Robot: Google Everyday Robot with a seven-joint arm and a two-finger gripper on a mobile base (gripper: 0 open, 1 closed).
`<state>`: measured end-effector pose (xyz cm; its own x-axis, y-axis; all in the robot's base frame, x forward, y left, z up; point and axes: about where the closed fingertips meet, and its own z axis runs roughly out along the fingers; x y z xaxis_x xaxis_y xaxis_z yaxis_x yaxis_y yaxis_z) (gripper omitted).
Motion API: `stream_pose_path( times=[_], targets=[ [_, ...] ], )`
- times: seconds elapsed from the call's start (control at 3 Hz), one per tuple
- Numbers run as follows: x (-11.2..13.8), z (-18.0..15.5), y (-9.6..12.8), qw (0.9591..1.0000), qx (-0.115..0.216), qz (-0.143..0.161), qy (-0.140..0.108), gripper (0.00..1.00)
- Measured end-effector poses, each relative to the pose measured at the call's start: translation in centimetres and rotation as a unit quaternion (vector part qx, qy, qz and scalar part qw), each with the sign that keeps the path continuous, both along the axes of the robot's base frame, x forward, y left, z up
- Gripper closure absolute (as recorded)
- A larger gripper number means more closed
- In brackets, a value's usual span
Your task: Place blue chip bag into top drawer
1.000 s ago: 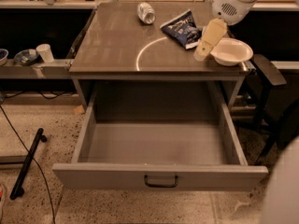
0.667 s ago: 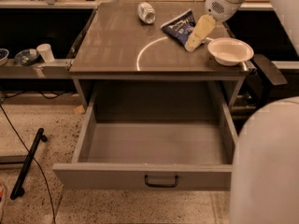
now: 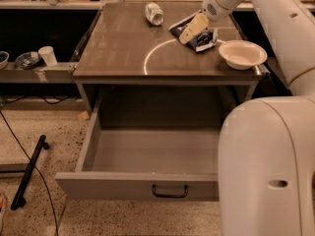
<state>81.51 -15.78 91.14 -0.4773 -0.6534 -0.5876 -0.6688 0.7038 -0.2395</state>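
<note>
Blue chip bag [image 3: 203,39] on tabletop [image 3: 123,48], gripper [image 3: 185,37] over it; grip cannot be told.

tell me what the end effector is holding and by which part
Cannot be told: the end effector is over the middle of the blue chip bag, which lies on the cabinet top, not lifted.

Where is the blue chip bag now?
In the camera view, the blue chip bag lies on the tabletop, right of centre, between the can and white bowl, under the gripper.
</note>
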Motion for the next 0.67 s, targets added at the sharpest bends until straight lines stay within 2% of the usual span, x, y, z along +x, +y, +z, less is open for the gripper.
stream_pose_path(
  times=[0.33, 0.67],
  targets=[
    [3.2, -2.2, 1.1, 0.9998, 0.007, -0.006, -0.016, 0.19],
    [4.9, -4.4, 0.8, 0.9997, 0.001, -0.018, -0.018, 0.41]
  ],
)
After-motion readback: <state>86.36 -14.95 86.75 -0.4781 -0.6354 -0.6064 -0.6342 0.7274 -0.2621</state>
